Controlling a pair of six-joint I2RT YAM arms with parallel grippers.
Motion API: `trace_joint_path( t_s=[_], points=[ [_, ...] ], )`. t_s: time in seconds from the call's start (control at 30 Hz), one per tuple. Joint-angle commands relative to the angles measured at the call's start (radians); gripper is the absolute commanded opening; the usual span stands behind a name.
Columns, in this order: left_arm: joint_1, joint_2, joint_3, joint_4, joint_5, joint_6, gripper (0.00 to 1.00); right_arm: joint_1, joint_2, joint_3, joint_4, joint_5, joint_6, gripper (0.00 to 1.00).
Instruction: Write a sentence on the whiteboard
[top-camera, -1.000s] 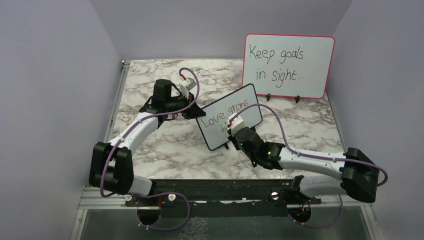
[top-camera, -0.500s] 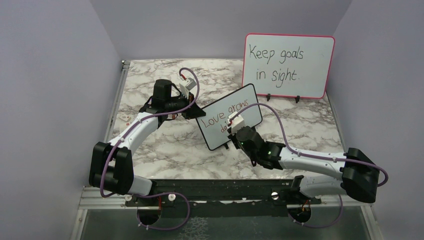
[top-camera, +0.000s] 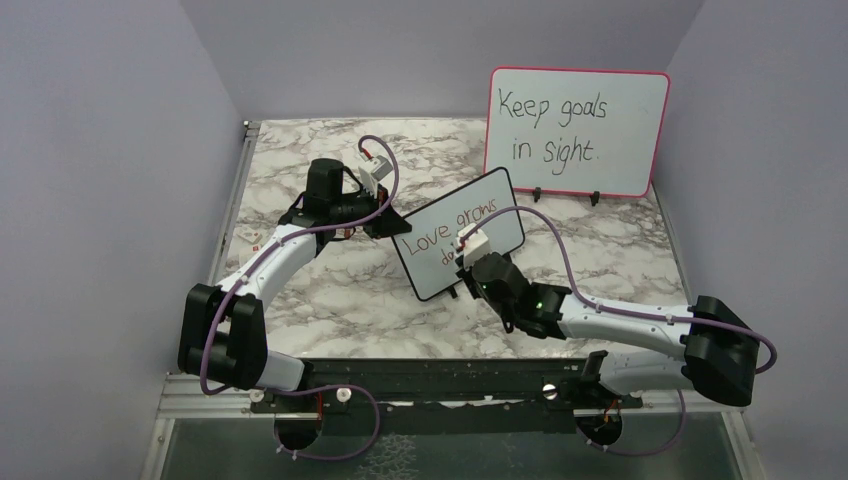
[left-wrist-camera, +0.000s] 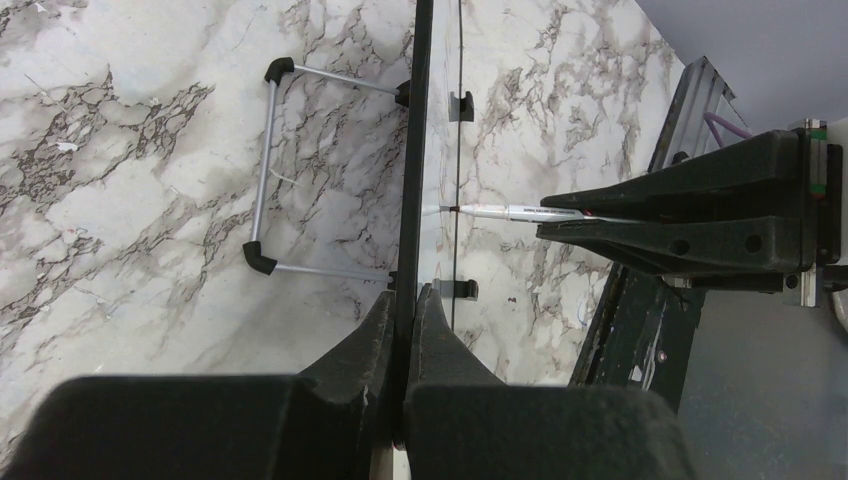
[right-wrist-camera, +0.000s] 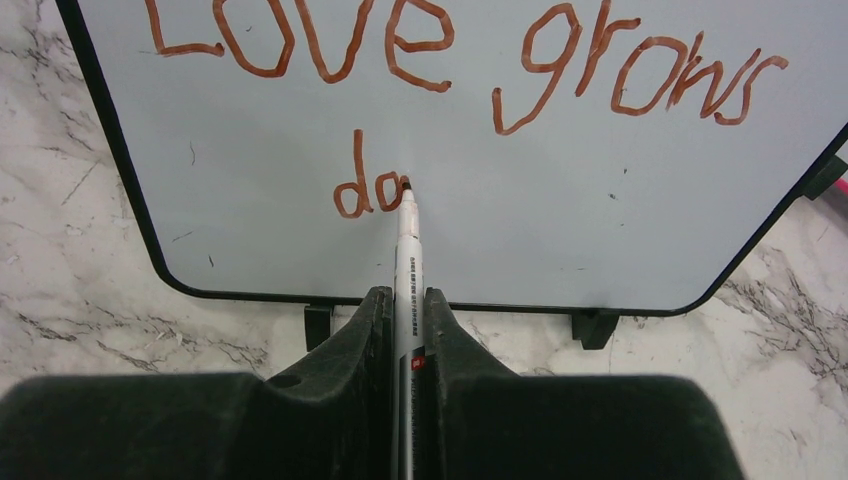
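The whiteboard (top-camera: 458, 236) stands on the marble table (top-camera: 330, 290) in the middle of the top view, turned at a slant, well in front of the pink-framed board (top-camera: 577, 130) at the upper right. The left gripper (top-camera: 386, 222) is clenched on the whiteboard's left edge, and the right gripper (top-camera: 468, 262) sits just in front of its lower face, covering part of the second line. The right wrist view shows what the top view hides. There the right gripper's fingers (right-wrist-camera: 375, 320) are clamped on a white marker (right-wrist-camera: 408, 262) that runs up the centre of the frame. The marker's tip touches the board at the end of the sentence (right-wrist-camera: 415, 82), which reads "Love grows" across the top and "da" below it in reddish-brown. Two small black feet (right-wrist-camera: 317, 322) show under the bottom frame. The left wrist view sees the board edge-on as a thin dark line running up from between that gripper's closed fingers (left-wrist-camera: 370, 330). In the same view the marker comes in from the right to meet the board's face. Only this view shows the wire stand (left-wrist-camera: 262, 170) propped behind the board at the upper left.
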Motion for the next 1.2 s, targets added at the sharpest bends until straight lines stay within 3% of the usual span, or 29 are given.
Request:
trace_joint_path(
  t_s=[0.0, 1.17],
  points=[
    [0.017, 0.046, -0.025, -0.117, -0.218, 0.116, 0.00, -0.009, -0.012, -0.017, -0.047, -0.002, 0.026, 0.01],
    [0.018, 0.051, -0.021, -0.123, -0.210, 0.120, 0.00, -0.021, -0.085, -0.047, -0.003, 0.000, 0.013, 0.01]
  ],
)
